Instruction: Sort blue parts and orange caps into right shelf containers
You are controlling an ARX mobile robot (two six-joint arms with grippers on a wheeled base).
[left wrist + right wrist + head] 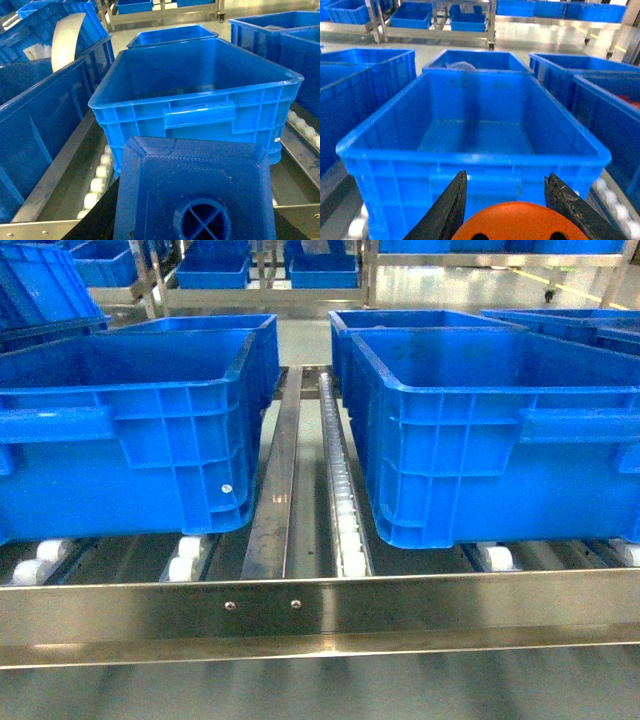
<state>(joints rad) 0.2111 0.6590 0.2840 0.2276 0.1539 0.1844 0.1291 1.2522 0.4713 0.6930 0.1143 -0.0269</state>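
Your right pincer is clamped on an orange cap, near side of the right crate. Left pincer grips a blue part before the left crate. Neither shows in head view.

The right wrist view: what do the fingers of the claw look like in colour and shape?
The right claw has two black fingers, flat and blade-like, narrowing to pointed tips. The right-hand one shows pale scuffs along its edge. No cables or markings are visible. In the left wrist view only dark edges of the left claw show.
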